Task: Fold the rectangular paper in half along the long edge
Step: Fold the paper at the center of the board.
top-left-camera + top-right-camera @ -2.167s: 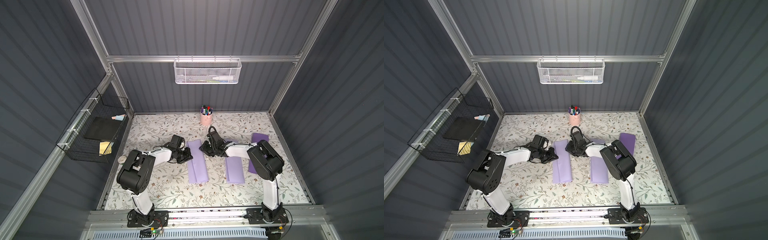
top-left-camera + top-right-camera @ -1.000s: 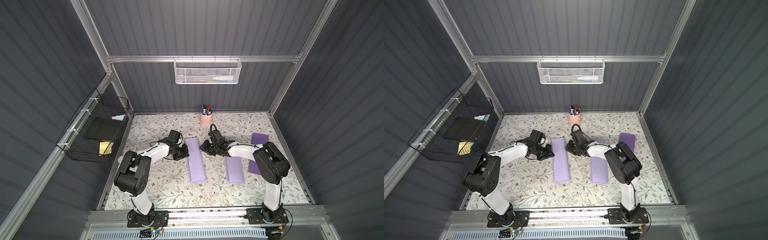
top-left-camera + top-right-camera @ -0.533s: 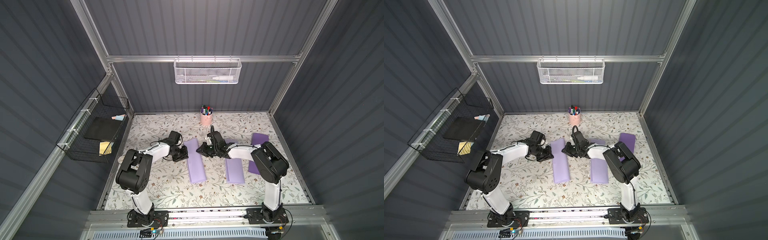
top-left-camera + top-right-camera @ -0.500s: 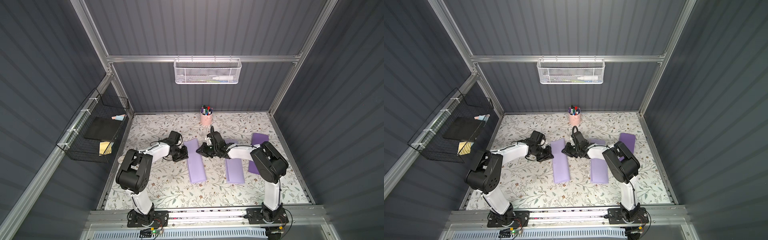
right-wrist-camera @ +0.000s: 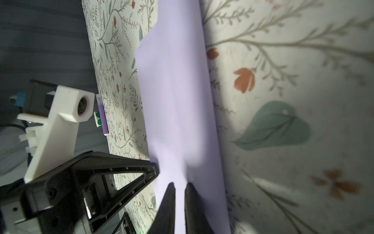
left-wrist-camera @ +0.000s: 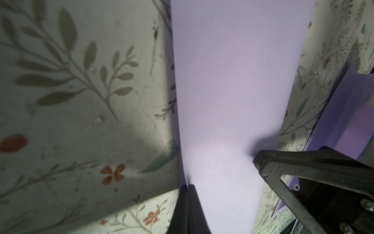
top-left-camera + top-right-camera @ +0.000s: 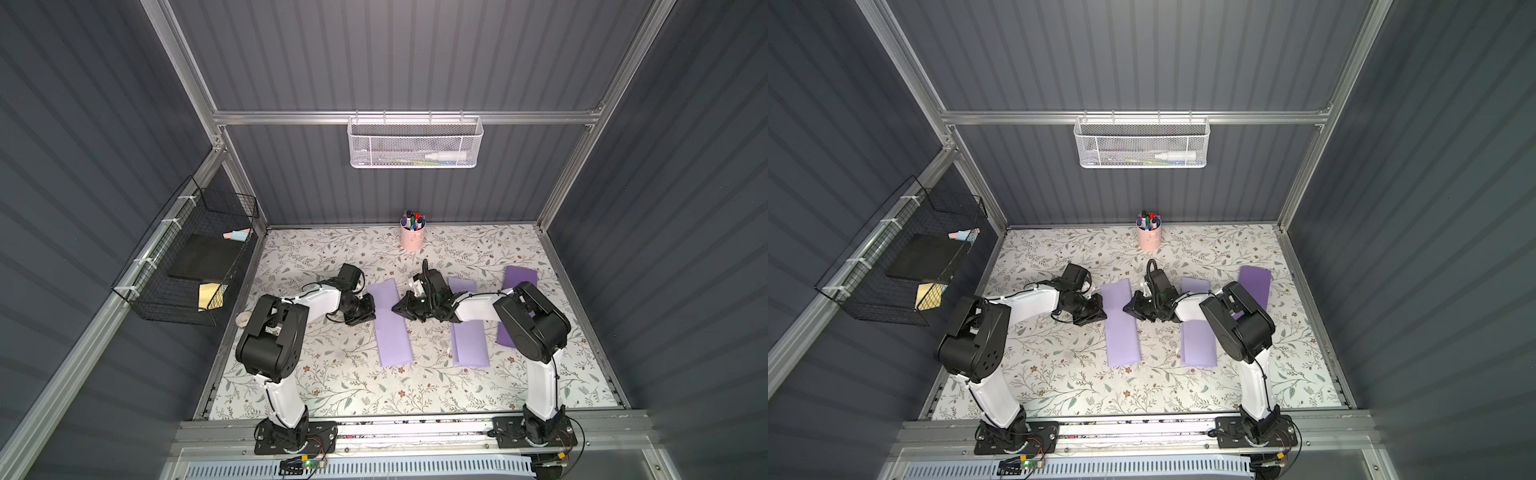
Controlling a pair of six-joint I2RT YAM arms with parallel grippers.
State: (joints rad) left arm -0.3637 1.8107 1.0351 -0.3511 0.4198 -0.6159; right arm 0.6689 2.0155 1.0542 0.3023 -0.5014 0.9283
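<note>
While lying flat, paper (image 7: 392, 328) sits between left pincer (image 7: 371, 310), right pincer (image 7: 397, 309).

Dark grey ribbed walls (image 7: 415, 62), aluminium frame (image 7: 403, 117). Floral-print desk (image 7: 332, 386). White mesh basket (image 7: 374, 145) on rear rail (image 7: 291, 117); black wire basket (image 7: 166, 303) on left wall.

— What sort of place is this?
— A robotics lab cell. A left arm (image 7: 316, 299) and a right arm (image 7: 478, 311) are bolted to a rail (image 7: 415, 432) at the near edge, inside aluminium framing (image 7: 407, 117) and ribbed grey wall panels (image 7: 374, 62).
— Anything else?
— A white mesh basket (image 7: 415, 143) on the far wall, a black wire basket (image 7: 183, 266) on the left, and a pink cup of markers (image 7: 412, 239) on the floral tabletop (image 7: 353, 386).
</note>
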